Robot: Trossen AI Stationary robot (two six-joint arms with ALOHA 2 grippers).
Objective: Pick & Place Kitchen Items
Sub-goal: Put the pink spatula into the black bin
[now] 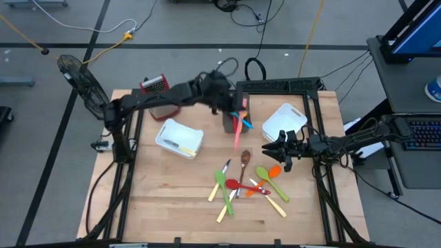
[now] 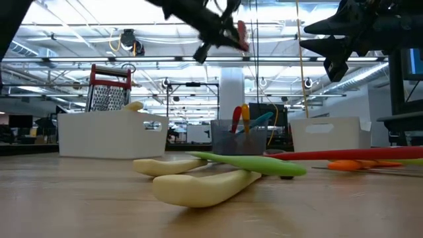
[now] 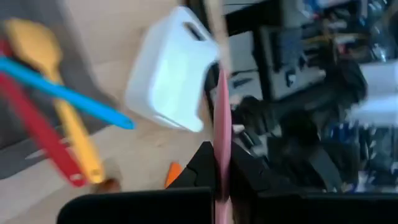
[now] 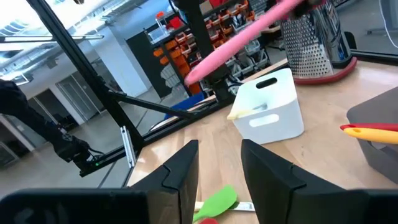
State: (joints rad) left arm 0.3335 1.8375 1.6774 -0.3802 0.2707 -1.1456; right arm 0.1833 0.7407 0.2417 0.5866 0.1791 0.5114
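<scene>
Two arms work over the desk (image 1: 165,207). The left gripper (image 1: 238,114) hangs above the grey bin (image 1: 231,122) near the desk's far edge, clamped tight on a pink utensil (image 1: 238,131) that slants down past the bin's rim. The left wrist view shows the fingers (image 3: 202,165) pinching the pink handle close up, with yellow (image 3: 59,112), red (image 3: 37,134) and blue (image 3: 62,93) utensils standing in the bin beside it. From the high view those three read only as a small bright cluster.

The right gripper (image 1: 281,153) hovers near the desk's right edge, just beside a white bin (image 1: 284,120). Its fingers (image 4: 180,168) stand partly apart, and the right wrist view shows nothing between them. That view also catches a green spatula (image 4: 217,200) on the desk below.

Most remaining utensils lie in a loose pile near the desk's front middle: a wooden spoon (image 1: 245,160), green spoon (image 1: 263,176), red spoon (image 1: 234,184) and cream-handled pieces (image 1: 275,205). The orange one (image 1: 274,170) lies almost under the right gripper.

Another white bin (image 1: 179,138) sits left of centre, holding what may be a single cream-handled piece (image 1: 169,144). The low view shows the grater (image 2: 110,89) rising behind this bin.
</scene>
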